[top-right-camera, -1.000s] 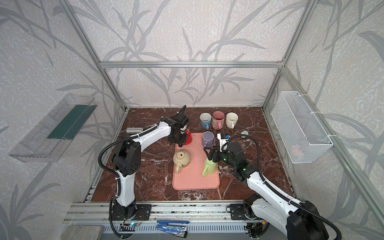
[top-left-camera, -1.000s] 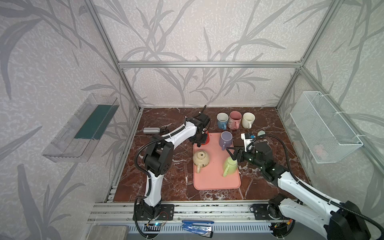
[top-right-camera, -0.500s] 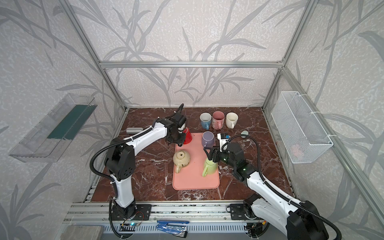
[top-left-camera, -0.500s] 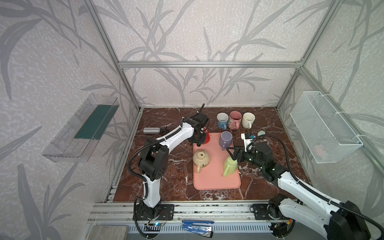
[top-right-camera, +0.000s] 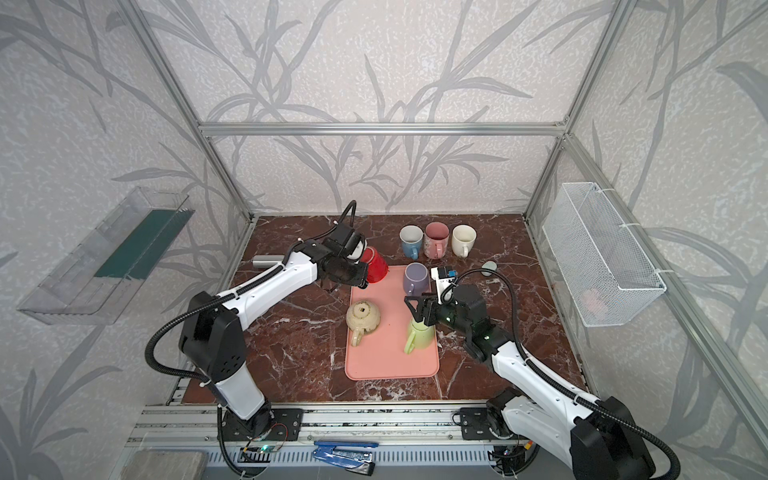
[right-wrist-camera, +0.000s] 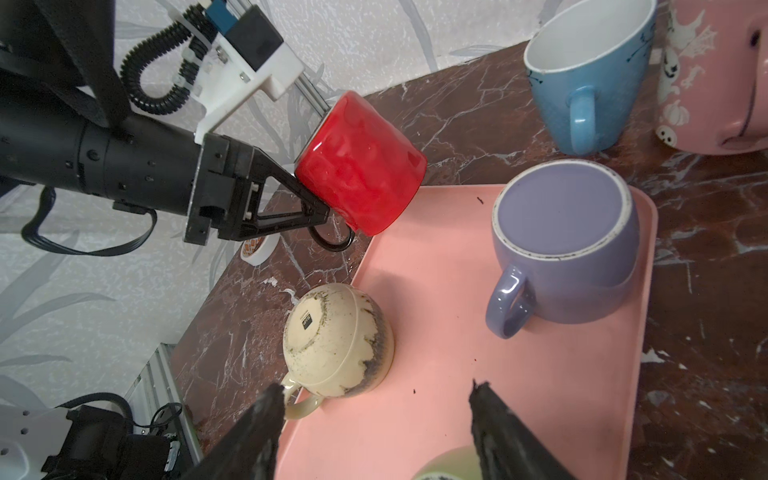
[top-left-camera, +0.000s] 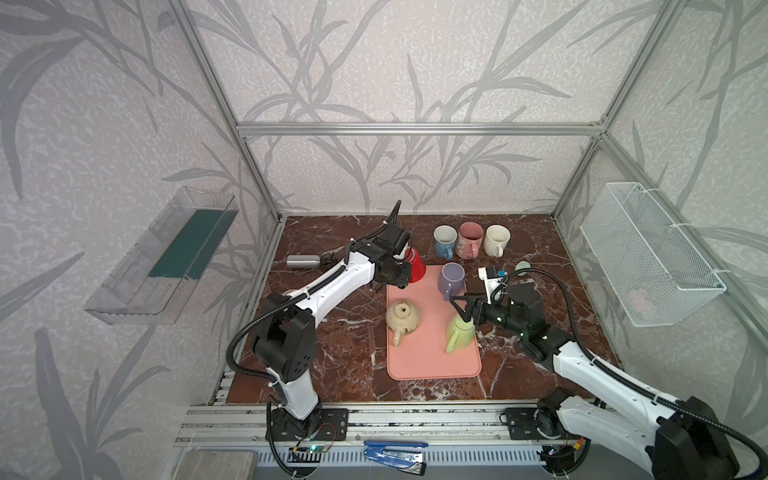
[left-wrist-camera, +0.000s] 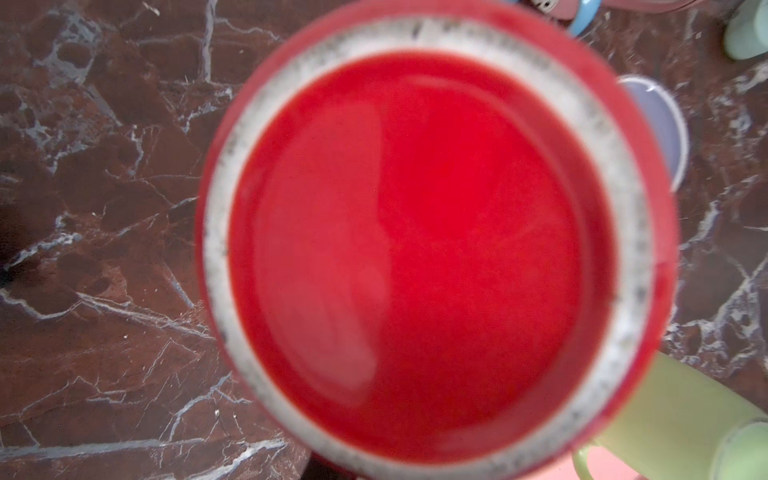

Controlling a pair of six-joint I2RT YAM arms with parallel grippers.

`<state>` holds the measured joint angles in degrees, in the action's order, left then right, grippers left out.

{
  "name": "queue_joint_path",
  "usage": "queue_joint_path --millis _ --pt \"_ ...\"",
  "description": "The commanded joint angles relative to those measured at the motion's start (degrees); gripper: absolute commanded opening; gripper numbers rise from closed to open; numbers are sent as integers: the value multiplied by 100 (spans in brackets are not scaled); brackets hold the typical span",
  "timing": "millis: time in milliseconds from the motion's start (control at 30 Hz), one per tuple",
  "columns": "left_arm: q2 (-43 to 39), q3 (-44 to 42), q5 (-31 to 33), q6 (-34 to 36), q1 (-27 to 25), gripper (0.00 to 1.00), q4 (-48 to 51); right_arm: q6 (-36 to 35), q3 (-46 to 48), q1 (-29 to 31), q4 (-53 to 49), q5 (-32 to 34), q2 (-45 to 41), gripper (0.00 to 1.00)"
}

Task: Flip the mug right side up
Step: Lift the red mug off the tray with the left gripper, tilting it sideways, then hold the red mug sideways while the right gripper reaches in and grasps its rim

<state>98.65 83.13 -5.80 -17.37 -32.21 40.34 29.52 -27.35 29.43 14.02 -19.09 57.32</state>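
Note:
My left gripper (top-left-camera: 397,280) (right-wrist-camera: 320,212) is shut on the black handle of a red mug (top-left-camera: 415,268) (top-right-camera: 376,266) (right-wrist-camera: 361,166). The mug hangs tilted over the far left corner of the pink tray (top-left-camera: 428,361), mouth down toward the tray. In the left wrist view its white-ringed base (left-wrist-camera: 424,249) fills the picture and hides the jaws. My right gripper (top-left-camera: 463,309) (right-wrist-camera: 376,388) stands open just above an upside-down green mug (top-left-camera: 459,332) (right-wrist-camera: 449,469), with nothing between its fingers.
A purple mug (top-left-camera: 453,278) and a cream mug (top-left-camera: 402,318) also stand upside down on the tray. Blue (top-left-camera: 444,240), pink (top-left-camera: 471,239) and white (top-left-camera: 496,239) mugs stand upright behind it. A metal bottle (top-left-camera: 301,261) lies at the far left.
The left arm's elbow has swung out to the left and forward, with the red mug still gripped and shifted slightly. The right arm has not moved.

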Motion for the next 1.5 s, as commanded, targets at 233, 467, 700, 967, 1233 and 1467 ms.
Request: queue_joint_path --millis 233,467,700,967,1233,1467 --pt "-1378 -752 -898 -454 12 0 -1536 -8 -179 19 709 -1068 -83 71" --pt "-2108 -1125 -1390 -768 12 0 -2045 364 -275 16 1398 -1736 81 71" --pt "-2651 -1426 -1959 -1113 20 0 -2504 498 -536 15 1645 -2145 148 71" --pt "-3029 -1780 -2622 -1868 38 0 -3533 976 -867 -10 2237 -2663 347 71" --pt "-3237 -1910 -2964 -2347 47 0 -4202 1498 -1118 -104 2799 -2848 700 70" --pt "-3280 -1983 -3180 -2609 48 0 -4586 1930 -1392 -237 3528 -3036 1073 65"
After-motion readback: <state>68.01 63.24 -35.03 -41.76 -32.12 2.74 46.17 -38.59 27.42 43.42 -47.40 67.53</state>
